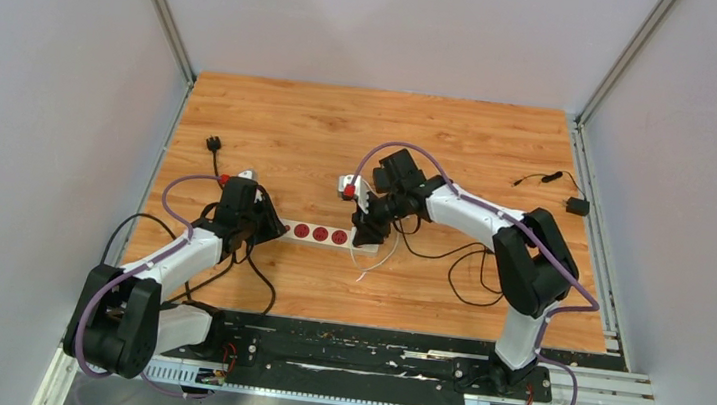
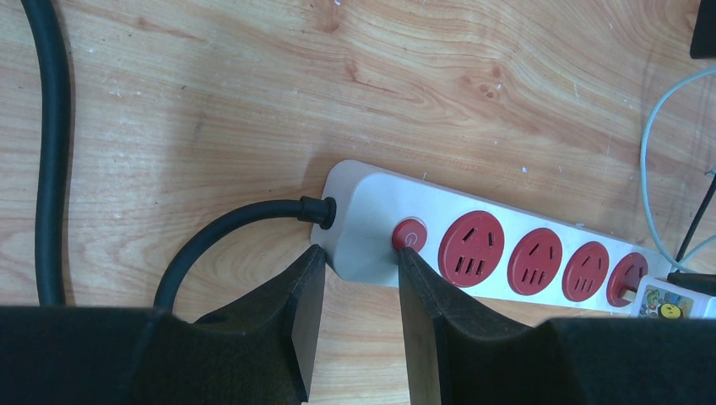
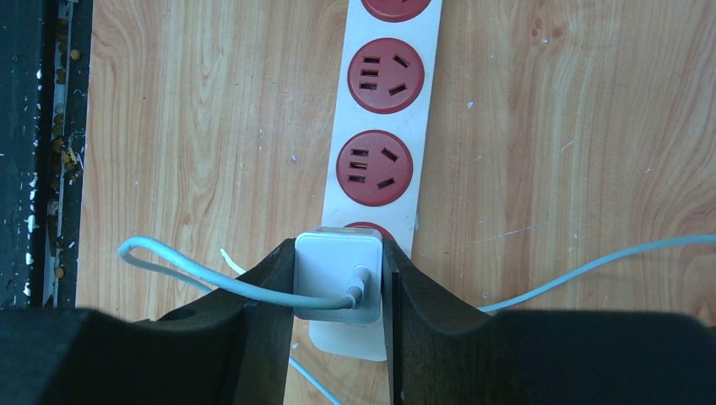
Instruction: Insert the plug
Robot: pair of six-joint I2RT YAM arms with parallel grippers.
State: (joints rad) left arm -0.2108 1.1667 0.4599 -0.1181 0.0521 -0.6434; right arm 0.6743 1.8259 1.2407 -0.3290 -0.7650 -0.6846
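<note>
Probably light and rigid, the white charger plug (image 3: pixel 336 268) sits clamped by its smooth sides in the right fingers (image 3: pixel 262 329). The left fingers (image 2: pixel 426 321), narrowly parted, meet the power strip (image 2: pixel 363 211) at its switch end.

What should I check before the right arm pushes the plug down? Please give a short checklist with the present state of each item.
1. Right jaws shut on the plug: ok.
2. Plug over the end socket of the strip: ok; red shows just behind it.
3. Prongs in line with the holes: cannot tell; they are hidden under the plug.
4. Left jaws steady the strip near the switch: cannot tell; they stand at that end, but contact is unclear.
5. Cable away from the socket: ok; it runs off sideways.
6. Other sockets free: ok; nothing is plugged into them.
</note>
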